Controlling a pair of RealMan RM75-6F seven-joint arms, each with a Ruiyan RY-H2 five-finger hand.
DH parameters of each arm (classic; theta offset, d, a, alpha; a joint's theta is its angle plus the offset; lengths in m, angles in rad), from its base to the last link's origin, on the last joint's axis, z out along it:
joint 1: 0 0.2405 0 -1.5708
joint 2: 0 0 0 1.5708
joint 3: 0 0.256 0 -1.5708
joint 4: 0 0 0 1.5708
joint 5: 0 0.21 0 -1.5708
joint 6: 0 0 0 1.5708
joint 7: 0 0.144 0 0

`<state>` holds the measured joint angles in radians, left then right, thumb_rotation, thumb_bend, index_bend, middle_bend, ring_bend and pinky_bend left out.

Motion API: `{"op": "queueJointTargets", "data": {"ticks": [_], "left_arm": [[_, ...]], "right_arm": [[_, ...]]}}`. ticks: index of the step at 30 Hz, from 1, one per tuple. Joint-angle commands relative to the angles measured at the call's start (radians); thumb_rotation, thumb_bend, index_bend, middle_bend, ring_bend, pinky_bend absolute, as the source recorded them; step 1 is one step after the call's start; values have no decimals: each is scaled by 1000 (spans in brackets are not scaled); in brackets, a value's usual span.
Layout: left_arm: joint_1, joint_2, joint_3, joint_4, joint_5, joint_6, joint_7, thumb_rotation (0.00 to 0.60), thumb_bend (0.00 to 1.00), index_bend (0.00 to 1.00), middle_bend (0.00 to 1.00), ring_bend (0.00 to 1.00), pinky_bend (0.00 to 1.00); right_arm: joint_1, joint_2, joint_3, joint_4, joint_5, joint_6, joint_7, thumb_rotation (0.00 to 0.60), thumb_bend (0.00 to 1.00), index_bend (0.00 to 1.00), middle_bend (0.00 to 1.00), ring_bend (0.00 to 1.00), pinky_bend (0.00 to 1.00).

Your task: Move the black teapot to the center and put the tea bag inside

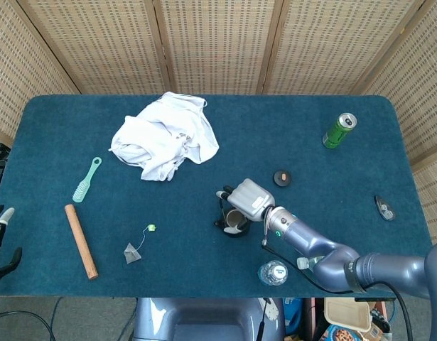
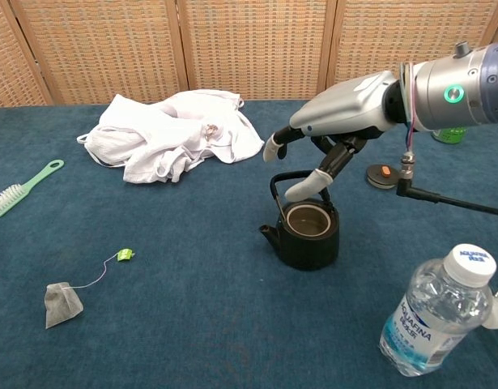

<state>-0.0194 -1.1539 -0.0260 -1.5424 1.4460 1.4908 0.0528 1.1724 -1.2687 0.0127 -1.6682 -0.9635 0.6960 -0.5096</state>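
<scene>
One black teapot (image 2: 308, 233) standing lidless and upright on the blue tabletop (image 1: 310, 121), roughly mid-table and nearer the front edge, spout (image 2: 268, 233) turned toward the left of the chest view, wire handle raised above the open mouth. Just above it, the right hand (image 2: 338, 121), fingers (image 2: 307, 185) spread apart and gripping nothing, one tip low near the handle, contact impossible to confirm. One tea bag (image 2: 62, 305) lying flat well to the left of the teapot, string trailing to a single green tag (image 2: 125, 254). Not inside the pot.

Also counted across the table: one heap of white cloth (image 1: 165, 136) toward the back, one mint-green brush (image 1: 87, 180) at the left, one wooden rod (image 1: 81, 241) lying in front of the brush, one green drink can (image 1: 339, 131) upright at the far right, one small dark disc with an orange spot (image 1: 282, 177) between can and teapot, one dark oblong object (image 1: 385, 207) near the right edge, too small to identify. One clear water bottle (image 2: 437, 322) with a white cap standing at the front right, close beside the right arm. Behind everything, woven cane screen panels (image 1: 218, 42) in wooden frames.

At the far left edge of the head view, part of the left hand (image 1: 1, 241), fingers apart, clear of the table.
</scene>
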Motion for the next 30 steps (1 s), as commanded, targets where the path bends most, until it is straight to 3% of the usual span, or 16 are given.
{"op": "queueJointTargets", "data": {"ticks": [1,4,8,16,17,21,24,30], "left_arm": [[0,1,0,-3,0,0,2,600,434,0,0,0,0],[1,2,0,-5,0,0,4,600,435,0,0,0,0],[0,5,-1,-9,1,2,7,600,435,0,0,0,0],[-6,13,-6,-16,5,3,13,600,434,0,0,0,0],[-7,14,-7,-17,6,3,14,600,435,0,0,0,0],[-12,17,-10,-19,5,-1,16,600,435,0,0,0,0],[-24,20,-15,-25,20,-3,22,600,435,0,0,0,0],[-47,28,-22,-31,39,-14,36,600,435,0,0,0,0]], "right_arm": [[-10,4,8,1,-18,11,16,97,189,121,225,600,648],[-18,7,13,1,-30,18,25,90,183,121,219,518,646],[-31,16,21,-3,-39,33,36,89,184,121,214,348,557],[-85,57,39,-17,-49,110,68,105,184,123,243,315,494],[-94,63,41,-21,-49,120,73,138,185,127,244,312,489],[-139,88,46,-45,-47,183,80,454,191,137,286,309,488],[-207,119,50,-71,-15,276,97,534,226,162,303,310,488],[-301,152,52,-103,0,378,122,581,325,198,310,310,488]]}}
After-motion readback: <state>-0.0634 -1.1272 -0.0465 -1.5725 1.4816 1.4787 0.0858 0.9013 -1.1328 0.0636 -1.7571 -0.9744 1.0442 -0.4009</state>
